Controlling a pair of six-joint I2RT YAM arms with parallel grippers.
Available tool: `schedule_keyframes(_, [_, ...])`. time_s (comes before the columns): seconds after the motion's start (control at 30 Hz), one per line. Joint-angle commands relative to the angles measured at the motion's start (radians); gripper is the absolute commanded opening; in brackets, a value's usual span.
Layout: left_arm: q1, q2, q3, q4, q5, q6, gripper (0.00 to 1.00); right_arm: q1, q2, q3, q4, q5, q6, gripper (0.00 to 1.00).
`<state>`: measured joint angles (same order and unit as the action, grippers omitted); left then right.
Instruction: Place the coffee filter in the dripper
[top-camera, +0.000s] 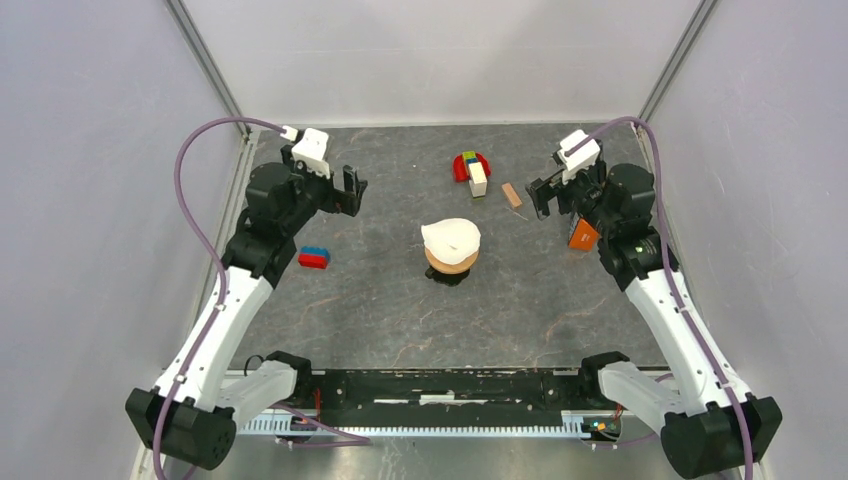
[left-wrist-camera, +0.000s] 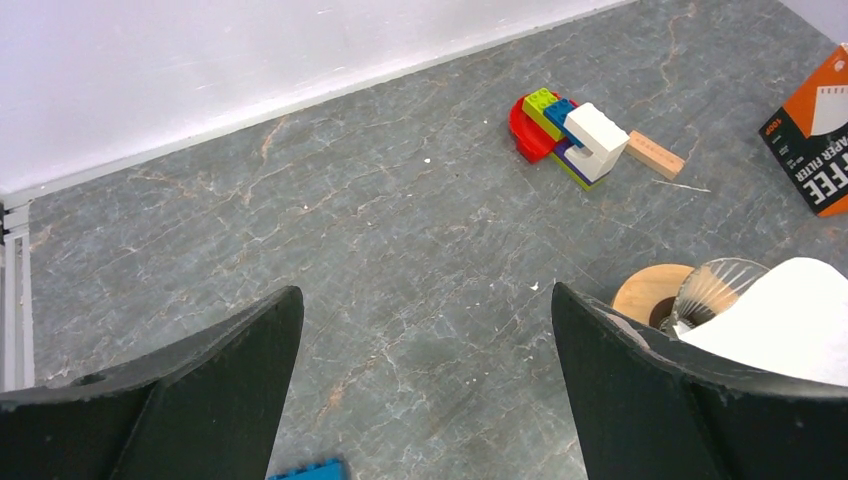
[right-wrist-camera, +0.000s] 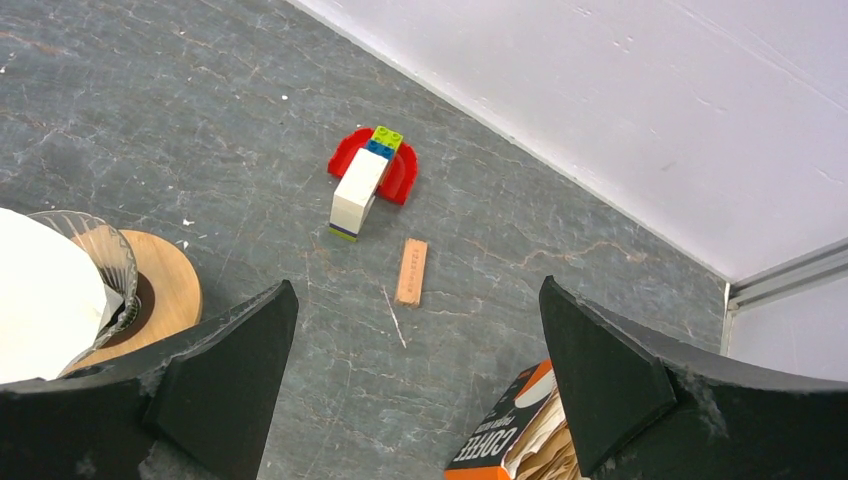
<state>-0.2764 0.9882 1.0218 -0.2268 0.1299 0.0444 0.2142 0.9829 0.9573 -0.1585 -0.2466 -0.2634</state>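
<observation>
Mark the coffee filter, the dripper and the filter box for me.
coffee filter (top-camera: 451, 239), top view, middle of the white paper.
dripper (right-wrist-camera: 172, 290), right wrist view, on its wooden ring.
filter box (left-wrist-camera: 815, 160), left wrist view, on its printed face.

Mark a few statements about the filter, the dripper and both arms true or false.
1. The coffee filter sits on the dripper. True.
2. The jaws of the left arm grip the filter. False: they stand open and empty, away from it.
3. The jaws of the right arm are open. True.
4. The orange box lies by the left arm. False: it lies by the right arm.
</observation>
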Motion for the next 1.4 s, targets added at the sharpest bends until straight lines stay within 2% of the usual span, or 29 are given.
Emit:
schedule_keyframes(0.0, [0.003,0.047,0.036,0.105,-0.010,0.002,1.00,0.000,0.026,0.049,0.030,-0.016,-0.019,0.98])
schedule_keyframes(0.2, [0.004,0.079,0.013,0.132,0.025,-0.035,1.00,0.000,0.045,0.024,0.055,-0.023,-0.021,0.98])
schedule_keyframes(0.4, [0.003,0.078,-0.020,0.118,0.040,-0.002,1.00,-0.001,0.059,-0.018,0.078,-0.036,-0.031,0.98])
schedule_keyframes(0.67, [0.005,0.004,-0.080,0.116,-0.001,0.009,1.00,-0.001,0.012,-0.054,0.086,-0.060,-0.016,0.98])
schedule_keyframes(1.37, [0.013,-0.005,-0.089,0.114,0.055,-0.034,1.00,0.000,-0.008,-0.061,0.066,-0.074,-0.022,0.98])
